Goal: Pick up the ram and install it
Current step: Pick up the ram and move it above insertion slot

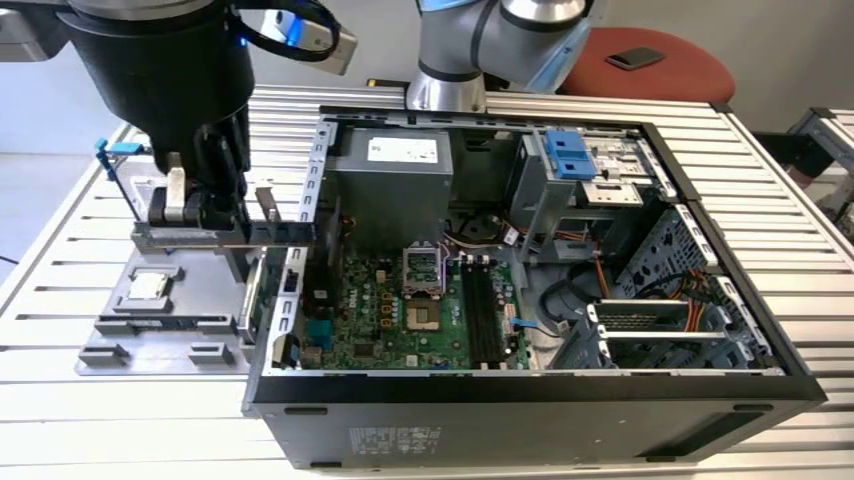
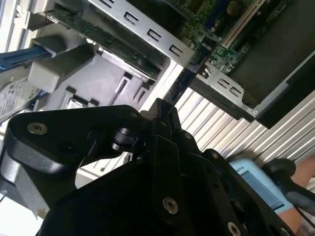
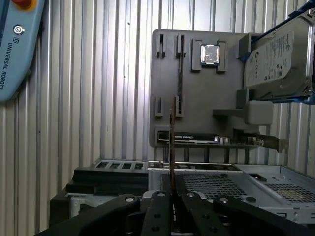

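Ram (image 3: pixel 171 147) seen edge-on, apparently clamped between closed pincer (image 3: pixel 171 192) fingers, over grey fixture tray (image 3: pixel 197 98) on slatted surface (image 1: pixel 80 420), beside computer case (image 1: pixel 534 385); strip best held vertical, grip firm, untwisted; tray holders and case wall to be cleared squarely.

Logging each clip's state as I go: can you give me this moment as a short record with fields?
gripper: shut on the ram, which is held edge-on
position: above the gray tray, on the exterior view's left of the computer case
tray holds: processor chip, hard drive, expansion card
ram installed: no, it is outside the case
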Tool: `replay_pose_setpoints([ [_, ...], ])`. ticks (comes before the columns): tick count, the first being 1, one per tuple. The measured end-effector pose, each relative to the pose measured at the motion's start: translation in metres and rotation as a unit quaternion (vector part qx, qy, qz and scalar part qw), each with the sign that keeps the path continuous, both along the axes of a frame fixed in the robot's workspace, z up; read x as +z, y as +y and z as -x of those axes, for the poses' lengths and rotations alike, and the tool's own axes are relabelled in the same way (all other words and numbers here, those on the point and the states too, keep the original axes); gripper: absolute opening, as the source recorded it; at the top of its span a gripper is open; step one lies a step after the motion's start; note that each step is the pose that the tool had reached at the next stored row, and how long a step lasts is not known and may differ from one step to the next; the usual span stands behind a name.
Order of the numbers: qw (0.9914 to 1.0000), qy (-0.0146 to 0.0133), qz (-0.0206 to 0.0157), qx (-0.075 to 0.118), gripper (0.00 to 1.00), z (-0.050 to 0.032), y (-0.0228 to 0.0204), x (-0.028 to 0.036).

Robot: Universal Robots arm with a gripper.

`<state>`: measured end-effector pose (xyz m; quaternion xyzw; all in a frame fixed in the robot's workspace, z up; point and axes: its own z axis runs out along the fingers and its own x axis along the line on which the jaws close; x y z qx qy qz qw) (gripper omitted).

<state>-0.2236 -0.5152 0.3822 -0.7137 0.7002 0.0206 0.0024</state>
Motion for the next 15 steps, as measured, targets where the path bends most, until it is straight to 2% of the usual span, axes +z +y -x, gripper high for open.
replay_pose_setpoints([
  [15, 0.99999, 0.0032, 0.0018, 0.000, 0.00, -0.0370, 0.0015, 0.0000],
])
